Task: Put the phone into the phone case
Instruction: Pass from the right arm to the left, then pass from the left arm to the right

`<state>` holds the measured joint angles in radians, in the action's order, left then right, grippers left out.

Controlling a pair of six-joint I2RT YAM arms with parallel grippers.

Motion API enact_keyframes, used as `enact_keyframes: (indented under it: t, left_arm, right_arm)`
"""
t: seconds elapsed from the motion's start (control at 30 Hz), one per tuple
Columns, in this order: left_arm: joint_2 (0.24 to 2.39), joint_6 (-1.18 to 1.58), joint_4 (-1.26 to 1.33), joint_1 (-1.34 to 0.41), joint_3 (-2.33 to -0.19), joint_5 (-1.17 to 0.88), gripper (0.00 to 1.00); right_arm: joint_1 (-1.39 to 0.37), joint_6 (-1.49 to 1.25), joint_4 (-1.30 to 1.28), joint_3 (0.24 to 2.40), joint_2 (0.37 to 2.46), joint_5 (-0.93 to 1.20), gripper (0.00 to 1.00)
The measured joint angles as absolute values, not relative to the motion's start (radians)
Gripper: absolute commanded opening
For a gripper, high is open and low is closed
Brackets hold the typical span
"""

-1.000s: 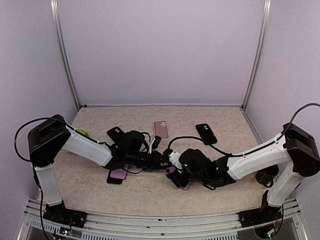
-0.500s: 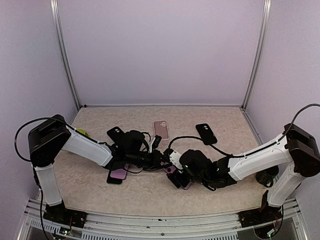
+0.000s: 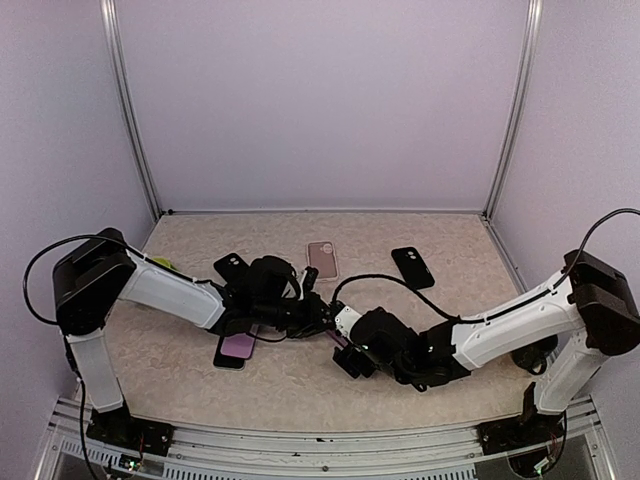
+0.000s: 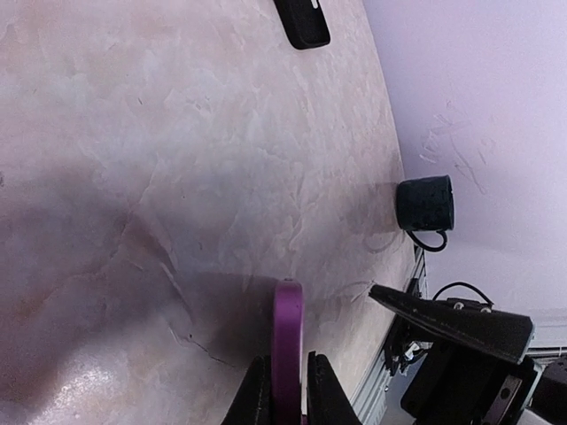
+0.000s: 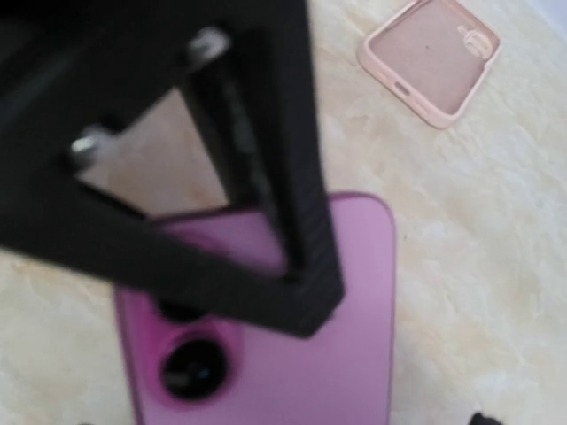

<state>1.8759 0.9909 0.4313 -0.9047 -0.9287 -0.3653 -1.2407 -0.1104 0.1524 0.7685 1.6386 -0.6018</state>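
My left gripper [image 3: 322, 318] is shut on the edge of a purple phone [image 4: 287, 319], holding it edge-on just above the table; in the left wrist view the fingers [image 4: 257, 390] pinch both faces. The right wrist view shows the phone's purple back and camera lens [image 5: 266, 354], with a black finger [image 5: 266, 177] blurred across it. My right gripper [image 3: 350, 352] is right beside it, over the phone. Its own jaws do not show clearly. An empty pink case [image 3: 322, 259] lies open side up at the back, and also shows in the right wrist view [image 5: 431, 57].
A second purple phone [image 3: 237, 347] lies under the left arm. Black cases or phones lie at the back left [image 3: 232, 265] and back right [image 3: 412, 266]. A black mug [image 4: 425, 204] stands by the right arm's base. A yellow-green object [image 3: 163, 265] sits far left.
The right arm's wrist has turned slightly, still close to the left gripper. The left gripper has closed tighter on the purple phone.
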Motion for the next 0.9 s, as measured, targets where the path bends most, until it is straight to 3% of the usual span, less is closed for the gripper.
enact_keyframes:
  t: [0.23, 0.9]
  left_arm:
    - [1.830, 1.041, 0.375, -0.905, -0.942, -0.306, 0.06]
    - [1.723, 1.171, 0.304, -0.871, -0.942, -0.245, 0.06]
  right_arm:
    - [-1.276, -0.111, 0.103, 0.809, 1.693, -0.727, 0.86]
    - [-1.292, -0.136, 0.035, 0.818, 1.775, -0.936, 0.52]
